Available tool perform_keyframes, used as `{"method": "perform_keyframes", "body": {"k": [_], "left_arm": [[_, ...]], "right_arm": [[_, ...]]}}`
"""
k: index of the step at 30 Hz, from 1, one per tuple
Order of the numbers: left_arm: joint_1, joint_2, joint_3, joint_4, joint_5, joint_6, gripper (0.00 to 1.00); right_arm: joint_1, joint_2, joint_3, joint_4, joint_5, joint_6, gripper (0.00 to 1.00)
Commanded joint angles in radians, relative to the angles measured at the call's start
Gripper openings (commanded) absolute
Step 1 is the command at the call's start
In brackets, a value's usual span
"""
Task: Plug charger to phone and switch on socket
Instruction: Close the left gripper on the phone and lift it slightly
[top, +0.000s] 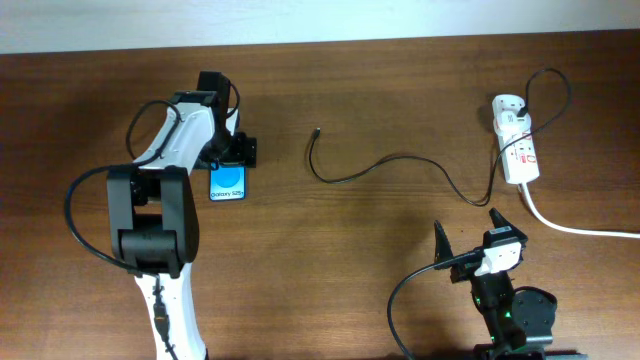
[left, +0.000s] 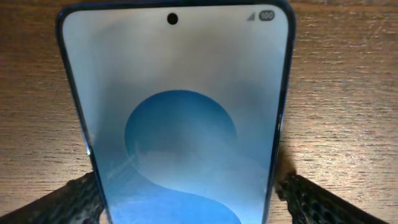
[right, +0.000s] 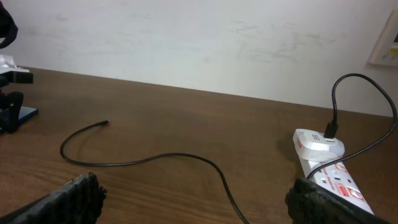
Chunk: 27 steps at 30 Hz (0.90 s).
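Left wrist view: the phone (left: 177, 124) lies screen-up on the table (top: 400, 60), the left gripper (left: 186, 186) closed on it, fingers (left: 68, 202) pressed against its two long edges, seemingly to steady it for plugging. The charger (top: 385, 162) trails loose across the wood, its plug tip (top: 317, 130) lying apart from the phone and not yet inserted. Beyond, the socket (top: 518, 150) sits at the far right. The right gripper (top: 467, 235) hovers near the cable, fingers spread wide, holding nothing.

overhead looks straight down on the table (top: 330, 230). left wrist sits close above the phone (left: 177, 112), right wrist raised near the charger (right: 155, 155), both shared with overhead.
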Motion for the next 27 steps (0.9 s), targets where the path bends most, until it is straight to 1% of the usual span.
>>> {"method": "perform_keyframes", "body": {"k": [1,14,21,25,27], "left_arm": [[-0.013,0.080,-0.021,0.000,0.035,-0.001,1.00],[-0.013,0.080,-0.021,0.002,0.036,-0.001,1.00],[-0.013,0.080,-0.021,0.002,0.036,-0.001,0.95],[-0.013,0.080,-0.021,0.002,0.036,-0.001,0.89],[-0.013,0.080,-0.021,0.002,0.036,-0.001,0.88]], "right_arm": [[0.008,-0.006,-0.005,-0.006,0.005,-0.003,0.98],[0.008,-0.006,-0.005,-0.006,0.005,-0.003,0.98],[0.008,-0.006,-0.005,-0.006,0.005,-0.003,0.98],[0.008,-0.006,-0.005,-0.006,0.005,-0.003,0.98],[0.008,-0.006,-0.005,-0.006,0.005,-0.003,0.98]]}}
